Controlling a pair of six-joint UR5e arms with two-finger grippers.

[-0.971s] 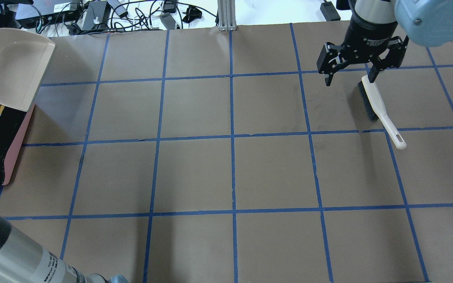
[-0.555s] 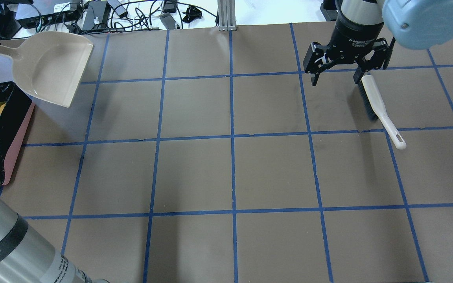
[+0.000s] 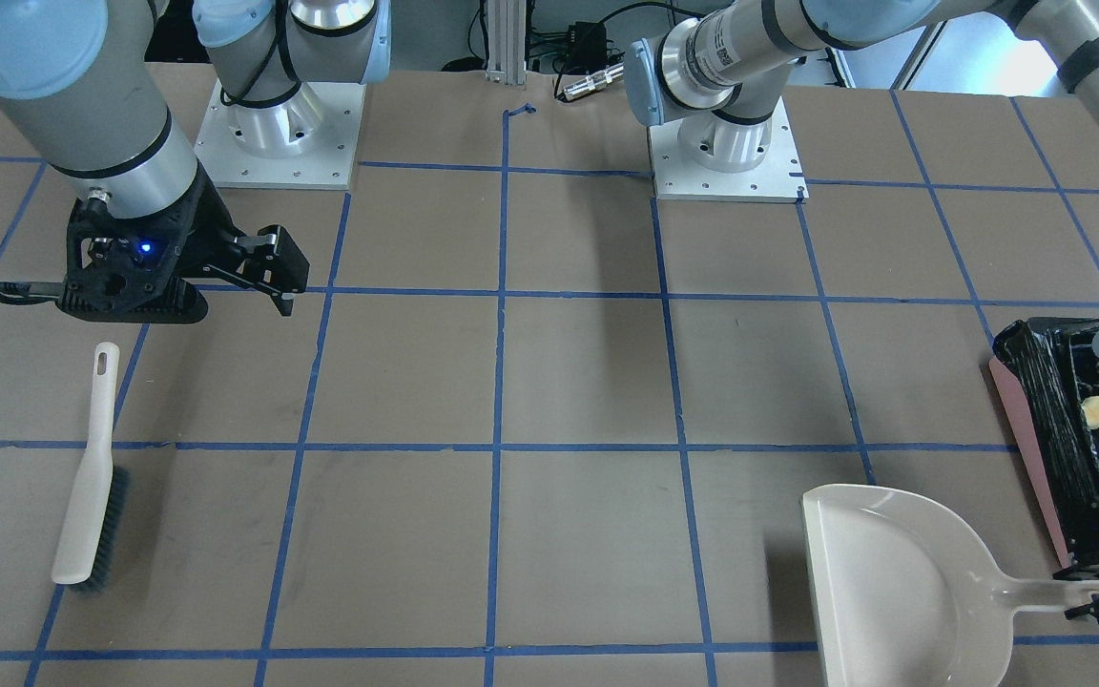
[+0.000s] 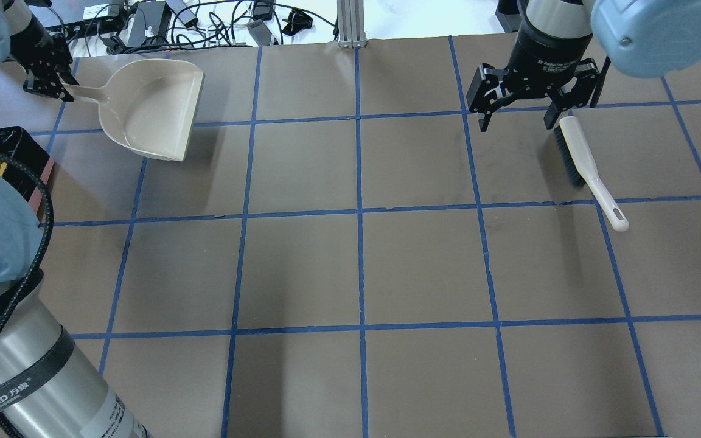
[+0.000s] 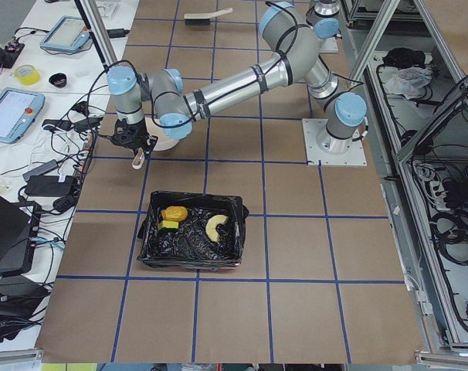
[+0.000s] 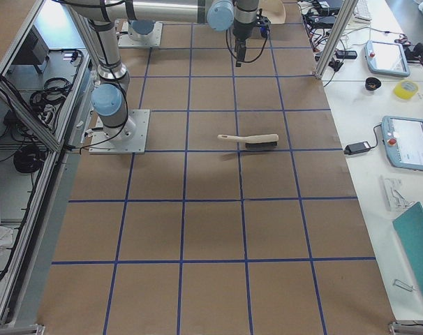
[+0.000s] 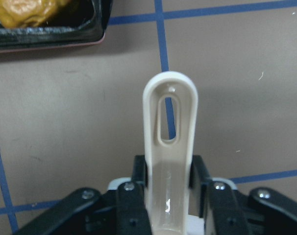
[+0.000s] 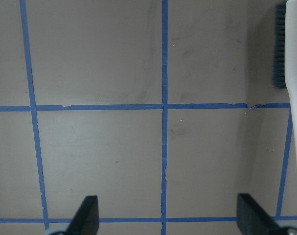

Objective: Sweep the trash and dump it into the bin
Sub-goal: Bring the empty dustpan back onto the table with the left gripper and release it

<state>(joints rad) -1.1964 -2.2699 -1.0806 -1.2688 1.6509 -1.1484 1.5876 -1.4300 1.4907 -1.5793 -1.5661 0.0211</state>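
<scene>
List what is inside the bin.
Inside the bin, a crinkled black bag holds a golden-brown lump, a yellow wedge beside it and a pale crescent rind. The bag's folds hide the bin's floor and anything beneath them.

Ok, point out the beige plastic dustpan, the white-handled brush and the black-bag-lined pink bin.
beige plastic dustpan (image 4: 149, 112): overhead view, pan floor
white-handled brush (image 4: 600, 194): overhead view, handle
pink bin (image 5: 189, 260): exterior left view, bag-covered near rim

Bright even overhead light; soft diffuse shadows; wrist-view foreground slightly blurred.
</scene>
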